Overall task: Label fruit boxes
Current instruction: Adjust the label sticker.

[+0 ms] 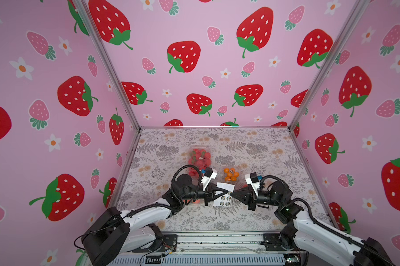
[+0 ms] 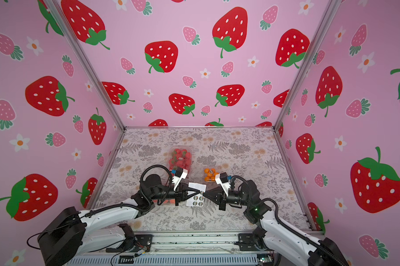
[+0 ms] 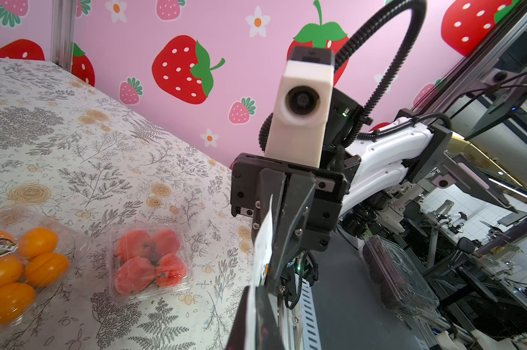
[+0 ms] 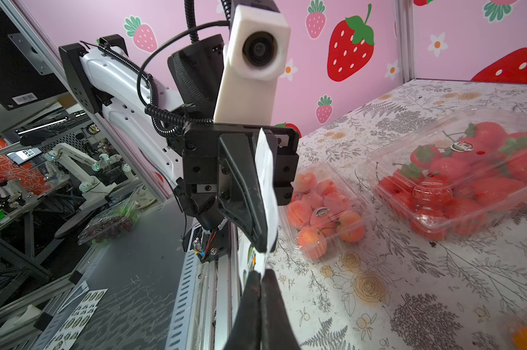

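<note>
We log: left gripper (image 1: pixel 227 191) clamped on the sticker sheet (image 1: pixel 225 185), held above the table (image 1: pixel 263 149) | right gripper (image 1: pixel 232 194) pinched together on the sheet's edge | strawberry punnet (image 1: pixel 198 159) far-centre, orange punnet (image 1: pixel 231 174) right of it | large peach-pink punnet (image 4: pixel 323 212) under the left arm | small peach-pink punnet (image 3: pixel 150 262) beside the oranges.
</note>
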`<act>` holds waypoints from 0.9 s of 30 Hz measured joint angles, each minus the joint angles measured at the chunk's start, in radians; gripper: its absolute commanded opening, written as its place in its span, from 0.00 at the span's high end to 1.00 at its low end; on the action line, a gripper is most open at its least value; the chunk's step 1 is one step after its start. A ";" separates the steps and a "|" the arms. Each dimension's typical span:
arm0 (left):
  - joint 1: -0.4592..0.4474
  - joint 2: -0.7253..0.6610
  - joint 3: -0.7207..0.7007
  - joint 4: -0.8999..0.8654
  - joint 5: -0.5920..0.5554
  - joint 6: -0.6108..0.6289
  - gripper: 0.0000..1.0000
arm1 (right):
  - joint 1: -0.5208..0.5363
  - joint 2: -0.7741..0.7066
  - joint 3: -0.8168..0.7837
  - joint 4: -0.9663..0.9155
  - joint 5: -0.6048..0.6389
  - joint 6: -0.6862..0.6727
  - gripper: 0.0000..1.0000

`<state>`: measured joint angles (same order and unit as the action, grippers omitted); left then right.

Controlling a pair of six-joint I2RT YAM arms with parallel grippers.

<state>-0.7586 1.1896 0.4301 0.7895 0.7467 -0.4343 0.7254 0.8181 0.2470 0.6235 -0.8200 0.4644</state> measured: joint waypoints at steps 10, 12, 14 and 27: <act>0.011 0.000 -0.013 0.018 -0.002 -0.019 1.00 | 0.000 0.053 0.012 -0.011 -0.011 -0.020 0.90; 0.010 0.001 -0.013 0.021 -0.001 -0.019 1.00 | 0.000 0.053 0.012 -0.011 -0.011 -0.021 0.90; 0.007 0.002 -0.013 0.021 0.000 -0.019 1.00 | 0.000 0.057 0.012 -0.005 -0.014 -0.020 0.88; 0.001 0.011 -0.013 0.015 0.014 -0.018 1.00 | 0.000 0.075 0.013 0.026 -0.019 -0.017 1.00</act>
<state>-0.7574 1.2003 0.4175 0.8043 0.7605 -0.4522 0.7254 0.8932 0.2596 0.6491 -0.8391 0.4477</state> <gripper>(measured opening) 0.054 0.047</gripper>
